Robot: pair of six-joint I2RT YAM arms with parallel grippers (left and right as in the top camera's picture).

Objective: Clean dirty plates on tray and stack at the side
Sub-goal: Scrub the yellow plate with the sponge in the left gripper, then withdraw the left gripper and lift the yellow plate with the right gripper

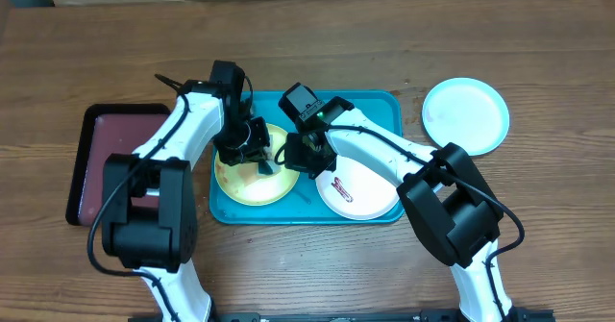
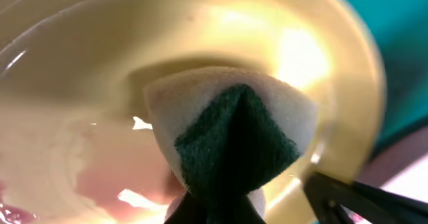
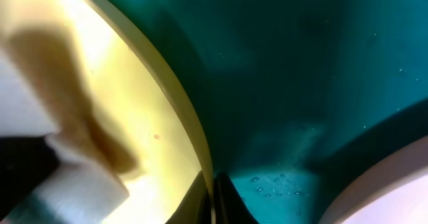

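The yellow-green plate (image 1: 245, 178) lies at the left of the teal tray (image 1: 370, 103). My left gripper (image 1: 258, 156) is shut on a white sponge with a dark green scrub face (image 2: 234, 140), pressed onto the plate's inside (image 2: 87, 63). A pink-red smear (image 2: 114, 177) lies beside the sponge. My right gripper (image 1: 296, 156) is shut on the yellow-green plate's right rim (image 3: 190, 127), one finger inside and one outside. A white plate (image 1: 363, 189) with a red-brown smear (image 1: 342, 187) sits at the tray's right. The light blue plate (image 1: 466, 116) rests on the table, right of the tray.
A dark maroon black-rimmed tray (image 1: 108, 159) lies on the wooden table left of the teal tray. The white plate's edge (image 3: 394, 190) is close to my right gripper (image 3: 212, 200). In the left wrist view the right fingers (image 2: 348, 197) show by the plate's rim.
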